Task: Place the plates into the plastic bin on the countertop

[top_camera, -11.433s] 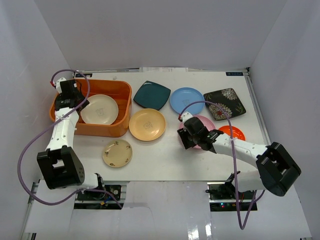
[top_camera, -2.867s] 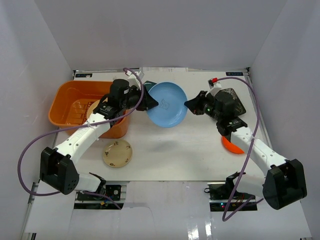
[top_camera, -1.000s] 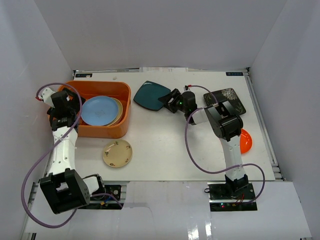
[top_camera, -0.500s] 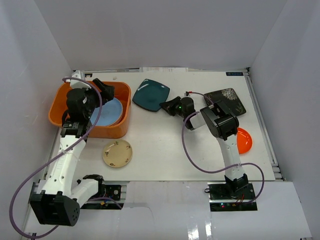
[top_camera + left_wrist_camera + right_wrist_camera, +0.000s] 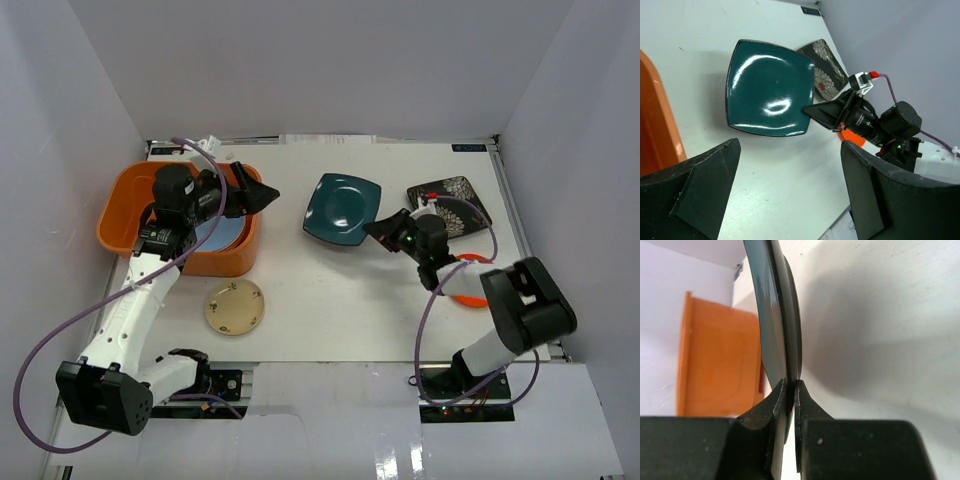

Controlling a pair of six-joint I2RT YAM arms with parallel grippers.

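My right gripper (image 5: 376,228) is shut on the near right edge of the square dark teal plate (image 5: 342,208), which hangs tilted above the countertop (image 5: 330,300). In the right wrist view the plate (image 5: 780,315) shows edge-on, pinched between the jaws (image 5: 790,383). My left gripper (image 5: 258,196) stands open over the right rim of the orange plastic bin (image 5: 128,200), pointing at the teal plate (image 5: 770,87). A light blue plate (image 5: 228,228) lies in the bin on top of others. The left wrist view shows the right gripper (image 5: 826,111) on the plate's corner.
A black floral square plate (image 5: 450,192) lies at the back right. An orange plate (image 5: 466,285) is partly hidden under my right arm. A small speckled beige plate (image 5: 234,306) sits in front of the bin. The bin's wall (image 5: 715,365) shows beyond the held plate.
The right gripper has shut on the teal plate and carried it to the right, away from the bin. My left arm has swung from the bin's left side to its right rim.
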